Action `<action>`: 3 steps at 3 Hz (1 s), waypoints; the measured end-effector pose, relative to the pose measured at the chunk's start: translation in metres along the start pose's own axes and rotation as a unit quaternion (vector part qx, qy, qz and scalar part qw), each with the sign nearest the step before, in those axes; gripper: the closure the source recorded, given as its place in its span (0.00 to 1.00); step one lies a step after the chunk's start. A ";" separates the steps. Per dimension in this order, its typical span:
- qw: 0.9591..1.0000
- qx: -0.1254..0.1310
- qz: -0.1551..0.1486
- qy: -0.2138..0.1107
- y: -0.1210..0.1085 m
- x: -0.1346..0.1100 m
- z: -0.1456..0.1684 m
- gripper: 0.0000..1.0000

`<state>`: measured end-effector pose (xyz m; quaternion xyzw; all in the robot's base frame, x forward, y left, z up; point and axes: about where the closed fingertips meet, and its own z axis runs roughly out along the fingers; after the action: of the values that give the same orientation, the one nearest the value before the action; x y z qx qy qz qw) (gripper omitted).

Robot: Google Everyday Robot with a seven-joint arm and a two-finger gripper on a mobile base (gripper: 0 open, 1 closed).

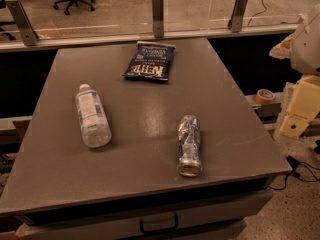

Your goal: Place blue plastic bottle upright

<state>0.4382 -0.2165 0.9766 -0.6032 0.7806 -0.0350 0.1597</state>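
Observation:
The blue plastic bottle (pixel 92 115) is clear with a white cap and a white-and-blue label. It lies on its side on the left part of the grey table (pixel 145 174), cap pointing away from me. My gripper (pixel 299 109) shows as cream-coloured parts at the right edge of the view. It is off the table's right side, far from the bottle, with nothing visibly in it.
A dented shiny silver-blue bottle (pixel 189 145) lies on its side near the table's front right. A dark blue chip bag (pixel 149 60) lies flat at the back middle. A glass railing with metal posts (pixel 158 14) runs behind the table. A tape roll (pixel 264 95) sits on a ledge at the right.

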 end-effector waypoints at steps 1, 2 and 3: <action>1.000 -0.002 -0.003 -0.006 0.001 -0.006 0.001 0.00; 1.000 -0.008 -0.010 -0.022 0.004 -0.021 0.003 0.00; 0.997 -0.018 -0.047 -0.063 0.013 -0.095 0.019 0.00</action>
<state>0.4523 -0.1198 0.9753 -0.6428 0.7404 0.0100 0.1963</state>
